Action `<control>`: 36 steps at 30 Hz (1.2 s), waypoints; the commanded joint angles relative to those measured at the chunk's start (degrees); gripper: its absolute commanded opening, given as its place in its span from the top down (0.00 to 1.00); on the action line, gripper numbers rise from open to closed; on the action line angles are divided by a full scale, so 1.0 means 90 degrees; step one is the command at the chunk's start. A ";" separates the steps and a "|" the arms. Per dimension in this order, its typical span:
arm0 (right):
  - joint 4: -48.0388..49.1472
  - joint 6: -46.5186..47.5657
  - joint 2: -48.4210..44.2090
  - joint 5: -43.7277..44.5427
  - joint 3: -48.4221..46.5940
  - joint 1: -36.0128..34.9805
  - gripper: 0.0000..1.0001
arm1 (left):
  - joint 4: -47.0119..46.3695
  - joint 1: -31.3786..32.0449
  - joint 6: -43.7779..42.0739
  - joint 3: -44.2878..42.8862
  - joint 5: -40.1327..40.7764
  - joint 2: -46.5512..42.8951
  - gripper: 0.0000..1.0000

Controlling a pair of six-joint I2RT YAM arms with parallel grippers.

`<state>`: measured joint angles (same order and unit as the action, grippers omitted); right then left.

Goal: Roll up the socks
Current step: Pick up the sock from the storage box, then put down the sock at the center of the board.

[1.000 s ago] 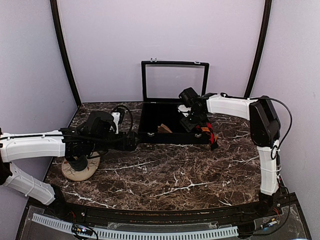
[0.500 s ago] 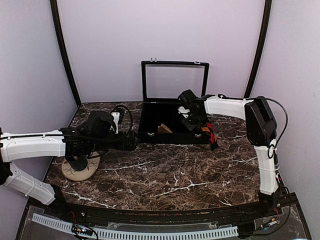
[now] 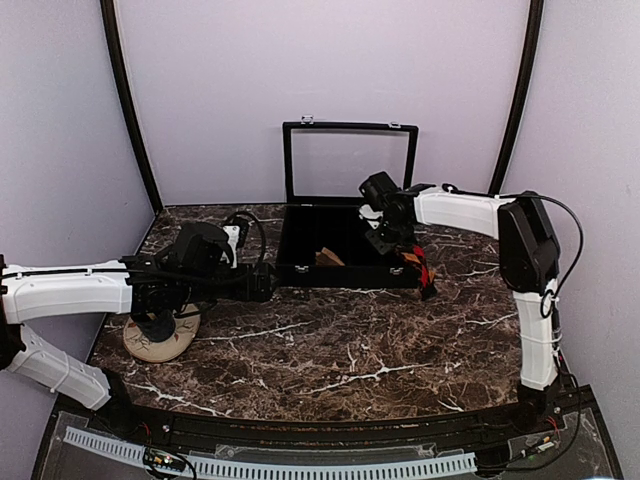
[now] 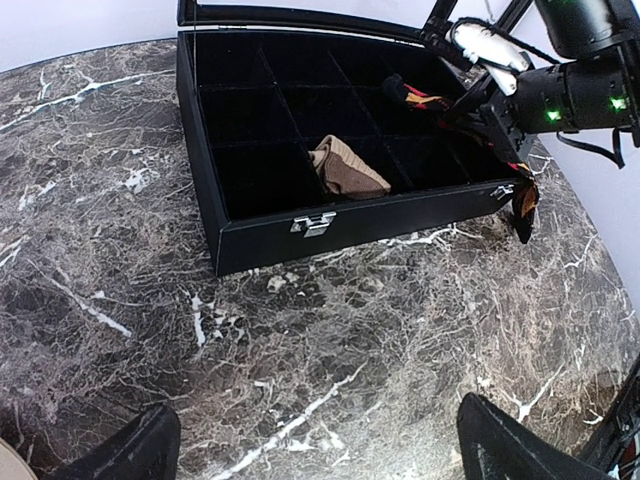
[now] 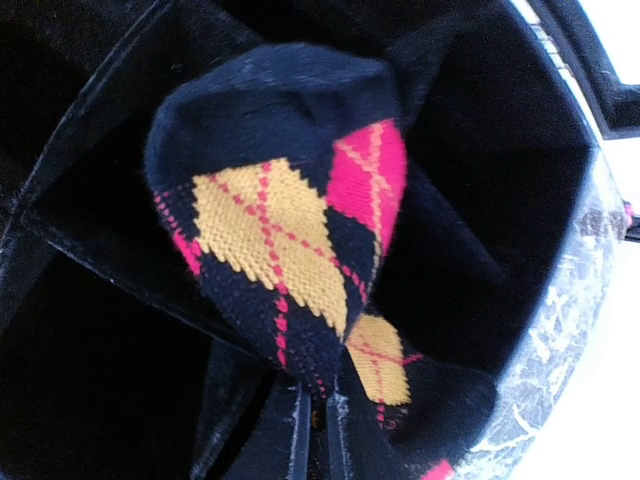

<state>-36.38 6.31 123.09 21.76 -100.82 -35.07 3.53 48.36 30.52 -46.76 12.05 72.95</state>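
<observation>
While left jaws hang wide apart above marble table (image 4: 350, 330), right jaws pinch argyle sock (image 5: 270, 240) over black case (image 4: 200, 150).

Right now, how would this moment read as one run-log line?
right jaws: shut on black argyle sock, draped over rim of black compartment case | left jaws: open, empty | tan-brown fabric sock: inside case

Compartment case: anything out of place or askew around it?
Yes. The argyle sock straddles the right front corner of the case, one end dangling outside, while the right gripper is shut on it. The tan sock lies crumpled in a front compartment.
</observation>
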 commanded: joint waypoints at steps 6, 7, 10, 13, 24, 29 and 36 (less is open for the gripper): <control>-0.0021 -0.0275 -0.1245 0.0088 0.0081 -0.0202 1.00 | 0.0125 -0.0041 0.0218 0.0196 0.0201 -0.0536 0.01; -0.0091 -0.0368 -0.1353 0.0037 0.0079 -0.0270 1.00 | 0.0145 -0.0041 0.0270 0.0241 0.0255 -0.0632 0.01; -0.0266 -0.0736 -0.1709 -0.0196 0.0083 -0.0555 1.00 | 0.0258 -0.0040 0.0482 0.0435 0.0428 -0.1034 0.01; -0.0351 -0.1192 -0.2054 -0.0380 0.0123 -0.0998 1.00 | 0.0459 -0.0041 0.0690 0.0673 0.0586 -0.1597 0.01; 0.0816 -0.3604 -0.2631 -0.1065 0.0693 -0.3347 1.00 | 0.2036 -0.0036 0.1309 0.0977 0.1297 -0.3610 0.01; 0.2268 -0.4615 -0.2672 -0.1467 0.1530 -0.4068 1.00 | 0.2649 -0.0041 0.1307 0.0800 0.1501 -0.4050 0.01; 0.6356 -0.6841 -0.4016 -0.1373 0.5755 -0.4102 1.00 | 0.2673 -0.0029 0.1228 0.0930 0.1315 -0.3971 0.01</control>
<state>-4.51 -40.45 93.65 8.47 -65.80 -72.75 25.89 48.36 41.45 -38.41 23.90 36.45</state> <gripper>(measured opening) 0.020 0.991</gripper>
